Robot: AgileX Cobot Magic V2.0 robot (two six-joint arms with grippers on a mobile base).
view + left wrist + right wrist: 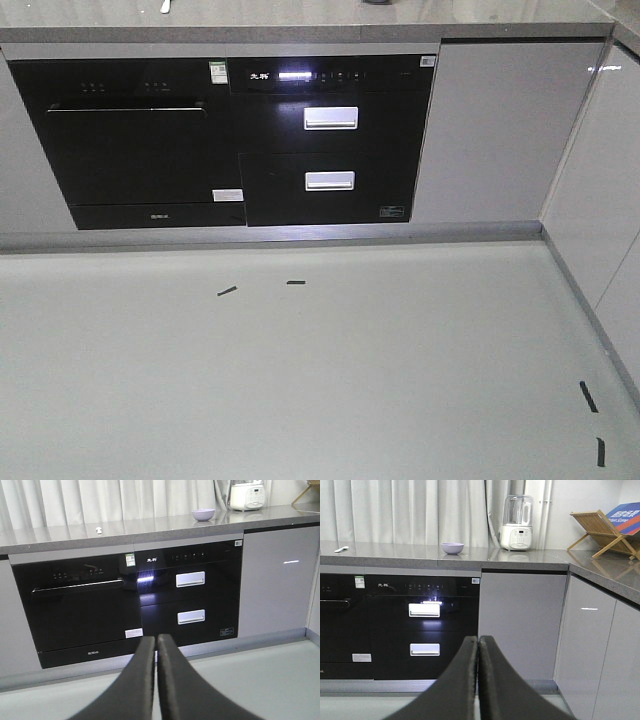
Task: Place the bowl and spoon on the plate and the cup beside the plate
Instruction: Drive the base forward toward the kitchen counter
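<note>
Closest to me, my left gripper [156, 641] has its two dark fingers pressed together with nothing between them. My right gripper [478, 641] is the same, fingers squeezed tight and holding nothing. Past them is the pale floor [320, 380] with little black tape marks [227, 291]. Next come the black kitchen machines [185, 595] under a long grey counter [150, 532]. The purple bowl [452, 548] sits on that counter, near a white blender [517, 522]. The small pale spoon [341, 549] lies on the same counter, well apart from the bowl, off to its left. White curtains [395, 510] hang behind.
</note>
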